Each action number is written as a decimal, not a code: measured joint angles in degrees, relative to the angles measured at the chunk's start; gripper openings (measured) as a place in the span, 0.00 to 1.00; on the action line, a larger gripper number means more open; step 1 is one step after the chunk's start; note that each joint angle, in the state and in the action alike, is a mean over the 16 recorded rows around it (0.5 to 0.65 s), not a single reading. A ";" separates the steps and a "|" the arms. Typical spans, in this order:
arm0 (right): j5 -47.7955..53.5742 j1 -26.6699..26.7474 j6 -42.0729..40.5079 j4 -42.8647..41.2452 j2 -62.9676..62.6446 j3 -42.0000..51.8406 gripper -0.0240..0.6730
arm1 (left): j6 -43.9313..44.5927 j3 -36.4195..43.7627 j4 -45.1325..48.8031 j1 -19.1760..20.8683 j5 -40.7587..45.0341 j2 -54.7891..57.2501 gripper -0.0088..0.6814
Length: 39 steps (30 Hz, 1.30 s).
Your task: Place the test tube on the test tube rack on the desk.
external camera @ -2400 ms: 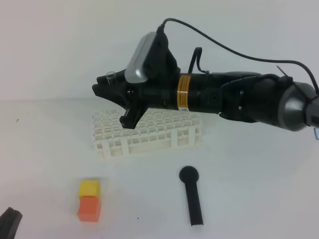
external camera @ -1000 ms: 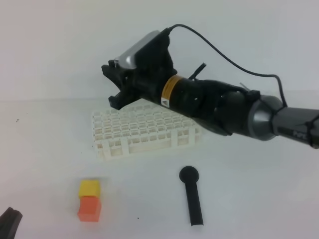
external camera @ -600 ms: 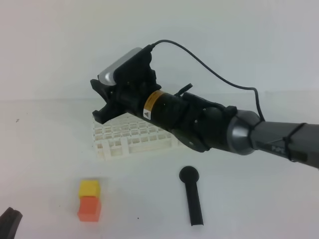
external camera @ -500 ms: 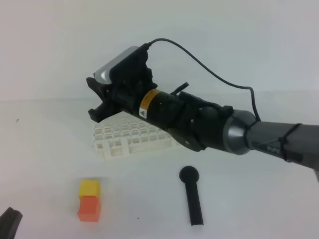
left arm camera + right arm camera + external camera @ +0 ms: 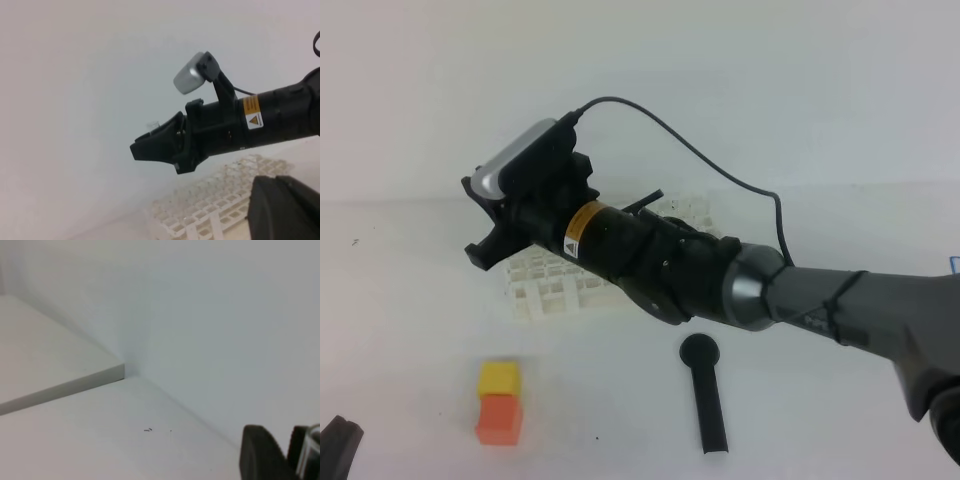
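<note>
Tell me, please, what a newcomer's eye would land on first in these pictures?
The long black right arm, reaching across from the right, fills the middle, its right gripper raised above the left end of the white test tube rack. The clear test tube barely shows at the gripper's tip. Nearer the front of the desk stand the yellow and orange cubes and a black round-headed stick.

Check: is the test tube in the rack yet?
Not yet: the test tube is in the right gripper, above the test tube rack.
</note>
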 joint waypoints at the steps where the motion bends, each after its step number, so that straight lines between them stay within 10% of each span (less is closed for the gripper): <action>1: -0.09 0.09 0.01 0.23 0.22 -0.09 0.20 | 0.00 0.00 0.00 0.00 -0.01 0.00 0.01; 39: -4.66 0.68 0.62 6.82 5.78 -0.65 0.20 | 0.00 0.00 0.00 0.00 -0.04 0.00 0.01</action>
